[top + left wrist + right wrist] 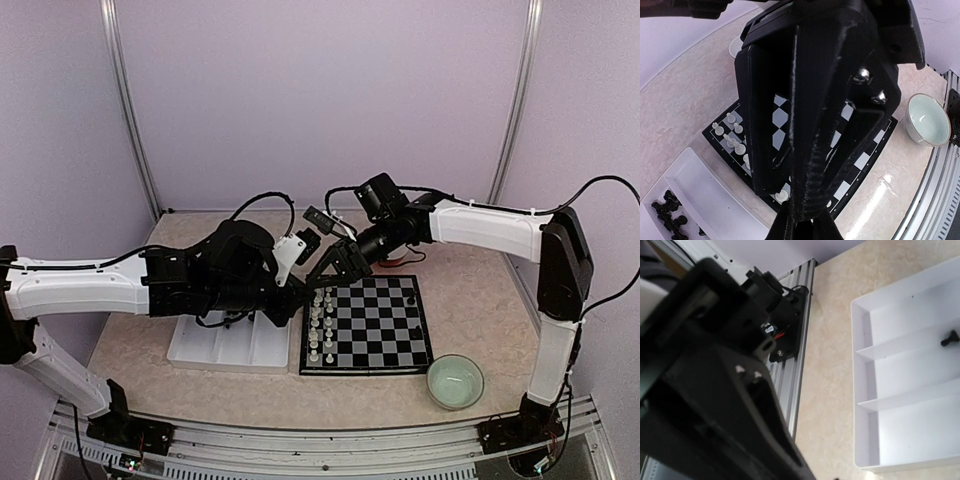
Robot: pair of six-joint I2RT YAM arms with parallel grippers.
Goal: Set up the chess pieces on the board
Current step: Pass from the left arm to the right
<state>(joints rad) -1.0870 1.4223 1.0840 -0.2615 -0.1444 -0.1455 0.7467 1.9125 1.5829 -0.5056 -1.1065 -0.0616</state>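
The board (385, 335) lies at the table's centre. White chess pieces (318, 322) stand in its two left columns, and one black piece (415, 297) stands at its far right corner. My left gripper (297, 300) hovers at the board's left edge, its fingers nearly closed. In the left wrist view that gripper (808, 212) hangs nearly shut over the board (865, 155) and the white pieces (735, 142); a small dark piece shows between the tips. My right gripper (330, 278) hangs over the board's far left corner, close to the left one. Only one dark finger (740, 410) shows in the right wrist view.
A white partitioned tray (225, 345) sits left of the board. Several black pieces (670, 215) lie in one compartment of the tray (705, 200), and a single black piece (950, 337) in another. A pale green bowl (455, 381) stands at the near right. An aluminium rail (795, 365) edges the table.
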